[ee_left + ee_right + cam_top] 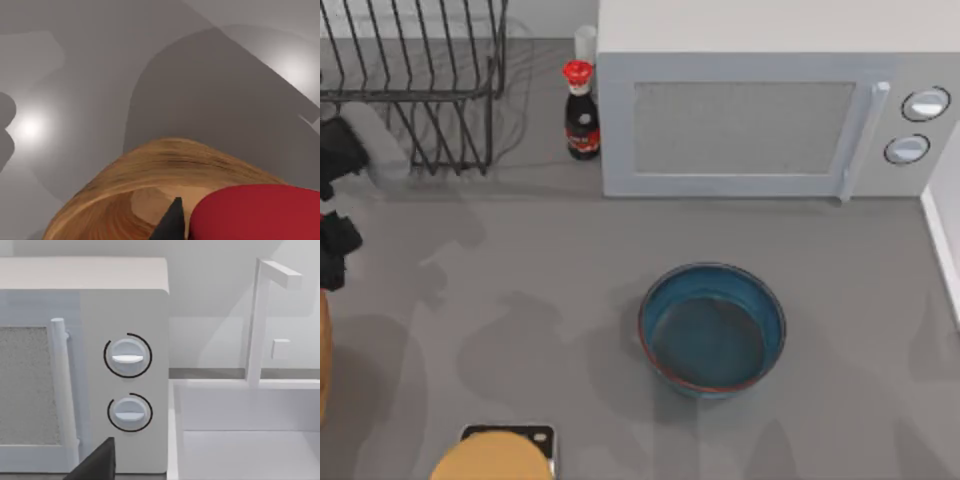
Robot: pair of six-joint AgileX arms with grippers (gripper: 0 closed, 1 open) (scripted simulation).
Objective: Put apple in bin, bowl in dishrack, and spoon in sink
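Left arm sits at the table's far left edge in the top view, dark links beside the dishrack [415, 85]. In the left wrist view the apple [260, 212] shows red and close up right against a dark fingertip [172, 222], above the wooden rim of the bin [165, 170]; it looks carried in the left gripper [200, 225], clamped on it, though the second finger is out of frame, so that is a judgement. The apple is over the bin but not yet let go, so step one is near done, not finished. The bowl [713, 328] stands upright and empty in the middle of the table, well apart from the dishrack at the back left, untouched. Spoon cannot be made out anywhere. The right wrist view looks at the microwave [125, 375] dials and the white sink [250, 430] with its tap; a dark bit of the right gripper [97, 462] shows at the edge, cannot tell its fingers. A sauce bottle [582, 112] stands between dishrack and microwave. Left to do: drop apple, bowl to rack, spoon to sink.
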